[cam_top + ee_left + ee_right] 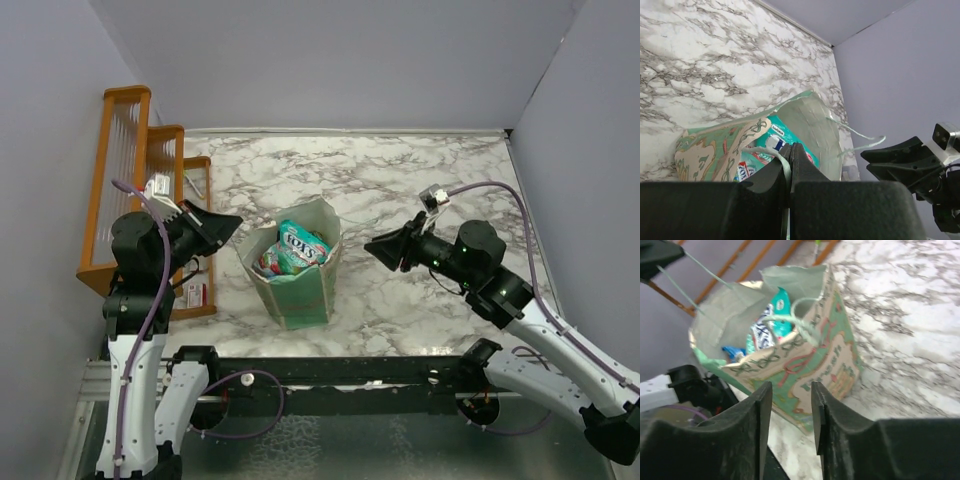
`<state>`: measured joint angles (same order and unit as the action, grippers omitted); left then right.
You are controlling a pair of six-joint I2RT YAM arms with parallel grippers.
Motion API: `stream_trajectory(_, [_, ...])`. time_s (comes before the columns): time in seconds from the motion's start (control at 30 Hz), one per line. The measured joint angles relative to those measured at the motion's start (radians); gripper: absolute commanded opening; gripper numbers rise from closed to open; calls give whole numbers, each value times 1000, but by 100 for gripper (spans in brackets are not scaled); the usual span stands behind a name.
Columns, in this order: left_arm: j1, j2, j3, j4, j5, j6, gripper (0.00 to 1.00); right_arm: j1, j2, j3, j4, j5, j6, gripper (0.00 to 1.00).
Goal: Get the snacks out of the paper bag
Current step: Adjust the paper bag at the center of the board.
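Black left gripper (790, 148) jaws clamped thin string handle (785, 167), steadying mint-green paper gift bag (305, 295) on marble table (420, 170). Glossy snack packets (298, 247) sat inside (teal uppermost). Black right gripper (790, 387) jaws stood apart, empty; first pick seemingly pending, needing dip into bag mouth.

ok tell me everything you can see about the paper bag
The paper bag is mint green with a cream printed front panel and a white inside, creased like thin paper. It stands upright on the marble table between the arms, mouth open and misshapen. Glossy snacks fill it, a teal packet on top. One thin string handle is pinched in the shut left gripper; the other handle curls loose over the front. The open right gripper is not touching it.
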<state>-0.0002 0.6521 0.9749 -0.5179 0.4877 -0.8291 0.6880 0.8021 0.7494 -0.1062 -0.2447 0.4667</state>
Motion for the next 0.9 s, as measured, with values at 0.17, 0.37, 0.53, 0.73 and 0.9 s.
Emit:
stream_trajectory(0.17, [0,100,76,8,19,43,0,0,-4,34,-185,72,-60,70])
stream_trajectory(0.37, [-2,252,230,6,64,138,0,0,25,220,-404,165,-145,76])
stream_trajectory(0.53, [-2,292,274,34,130,173,0,0,100,465,-513,196,-181,76])
stream_trajectory(0.73, [-1,277,240,90,187,170,0,5,270,632,-529,130,-147,76])
stream_trajectory(0.9, [-1,275,222,121,249,170,0,60,436,661,-499,108,-99,77])
